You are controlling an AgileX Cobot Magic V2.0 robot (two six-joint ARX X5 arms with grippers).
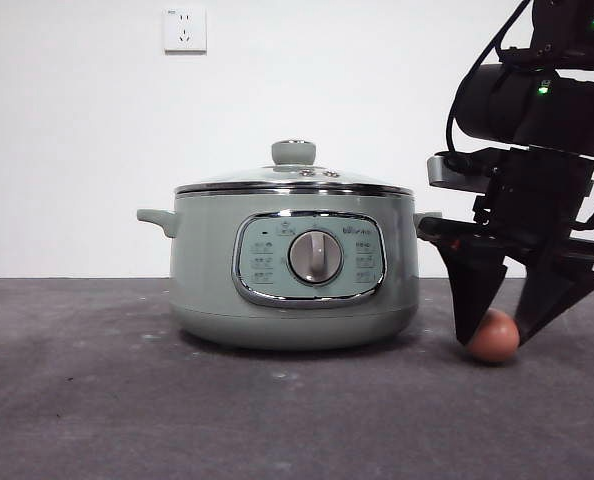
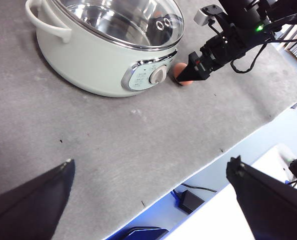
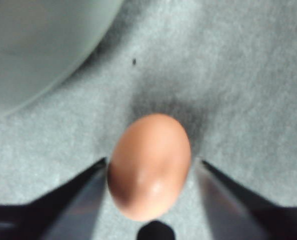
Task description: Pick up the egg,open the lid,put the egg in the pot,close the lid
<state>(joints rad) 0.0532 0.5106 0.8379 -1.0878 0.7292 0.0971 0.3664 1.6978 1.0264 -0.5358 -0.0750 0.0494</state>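
Note:
The reddish-brown egg point(image 1: 493, 337) lies on the grey table just right of the pot point(image 1: 293, 290). My right gripper point(image 1: 494, 338) has come down over it, open, with a jaw close on each side; the right wrist view shows the egg point(image 3: 149, 167) between the two jaws with slim gaps. The glass lid point(image 1: 293, 183) with its pale green knob sits shut on the sage-green pot. My left gripper point(image 2: 151, 161) is open and empty, held high and away over the table; its view shows the pot point(image 2: 88, 55), the lid point(image 2: 123, 17), the egg point(image 2: 182, 76) and the right gripper point(image 2: 193, 70).
A white wall with a socket point(image 1: 184, 28) stands behind the table. The pot's side handle point(image 1: 429, 222) sticks out close to the right arm. The table's edge point(image 2: 228, 145) runs near the left gripper, with cables on the floor below.

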